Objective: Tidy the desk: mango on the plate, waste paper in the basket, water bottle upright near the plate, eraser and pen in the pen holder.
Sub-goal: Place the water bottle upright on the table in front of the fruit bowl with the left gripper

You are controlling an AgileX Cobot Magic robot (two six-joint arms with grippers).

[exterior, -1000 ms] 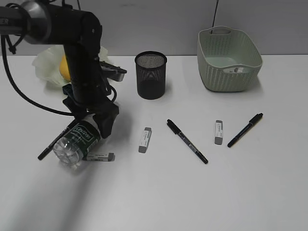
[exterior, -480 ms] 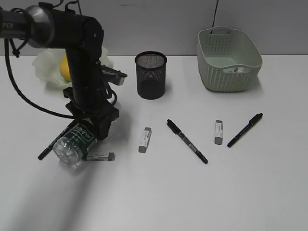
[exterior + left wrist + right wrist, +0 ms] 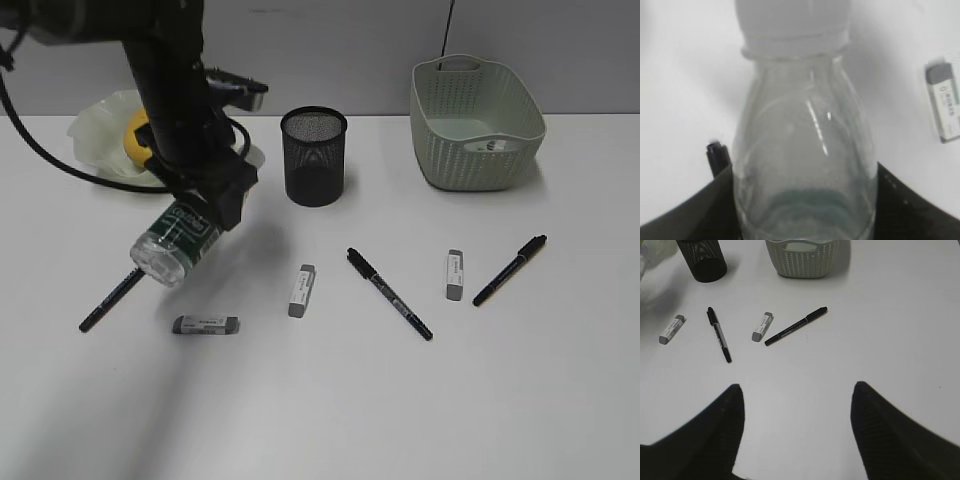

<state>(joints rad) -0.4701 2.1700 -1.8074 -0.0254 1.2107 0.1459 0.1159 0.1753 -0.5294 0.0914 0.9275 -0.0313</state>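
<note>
Yellow mango (image 3: pixel 135 133) half hidden behind left arm, plate (image 3: pixel 95 130) partly too.

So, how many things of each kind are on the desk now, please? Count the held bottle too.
Pens: 3
Erasers: 3
Bottle: 1
Mango: 1
Plate: 1
Pen holder: 1
Basket: 1
Total: 11

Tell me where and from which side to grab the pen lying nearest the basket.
Grip the pen at mid-barrel, coming straight down with the right gripper. It lies flat and slanted on the desk, so turn the open jaws across its thin barrel; the eraser beside it leaves room.
</note>
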